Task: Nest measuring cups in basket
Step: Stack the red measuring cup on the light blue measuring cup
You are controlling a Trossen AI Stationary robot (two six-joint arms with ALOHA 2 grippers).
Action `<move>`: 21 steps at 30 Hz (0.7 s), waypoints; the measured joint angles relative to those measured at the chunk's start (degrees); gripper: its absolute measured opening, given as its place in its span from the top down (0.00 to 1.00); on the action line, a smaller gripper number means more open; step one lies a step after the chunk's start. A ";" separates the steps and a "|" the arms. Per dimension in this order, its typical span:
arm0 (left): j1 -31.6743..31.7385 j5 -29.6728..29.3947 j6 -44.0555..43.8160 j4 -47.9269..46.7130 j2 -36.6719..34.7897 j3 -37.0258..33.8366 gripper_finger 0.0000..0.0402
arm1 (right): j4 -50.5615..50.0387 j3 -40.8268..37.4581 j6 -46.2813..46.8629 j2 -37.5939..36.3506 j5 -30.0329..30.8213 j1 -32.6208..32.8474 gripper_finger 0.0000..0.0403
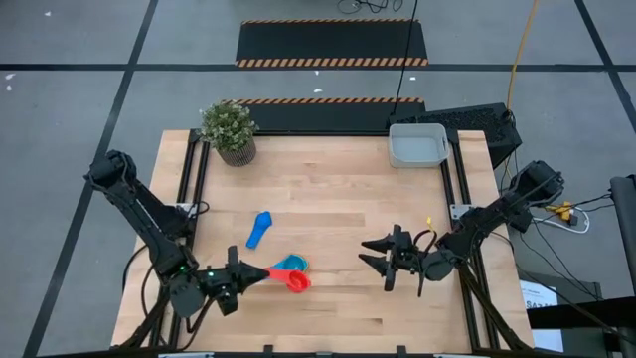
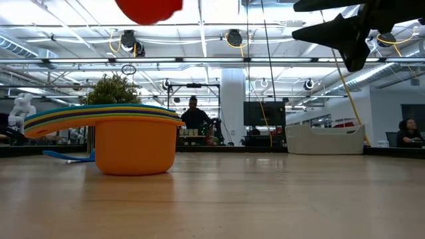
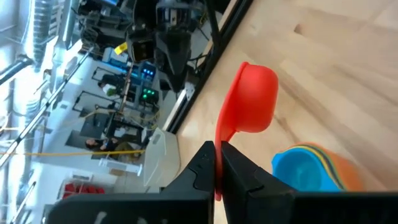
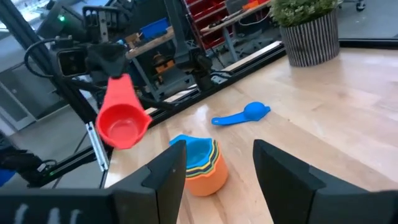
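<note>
Left gripper (image 3: pixel 217 171) pinches the red cup (image 3: pixel 254 99) handle above the nested stack (image 4: pixel 200 163); it should centre it there before lowering; right gripper (image 4: pixel 217 163) waits spread.

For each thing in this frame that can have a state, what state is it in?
red cup: lifted off the table, held by its handle
left gripper: fingers shut on the red cup's handle
nested stack: upright on the table, light blue cup innermost, orange outermost
small blue cup: lying alone on the table
basket: at the far edge, no cups inside
right gripper: fingers open, holding nothing
</note>
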 joint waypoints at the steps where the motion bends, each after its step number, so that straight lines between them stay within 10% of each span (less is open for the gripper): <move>1: -0.48 0.00 0.00 0.00 0.00 0.00 0.98 | -0.01 0.00 0.04 0.00 0.65 0.25 0.55; 21: -4.56 -13.00 -2.86 3.18 8.61 0.11 0.97 | 18.63 0.04 -7.64 6.63 1.13 -0.43 0.55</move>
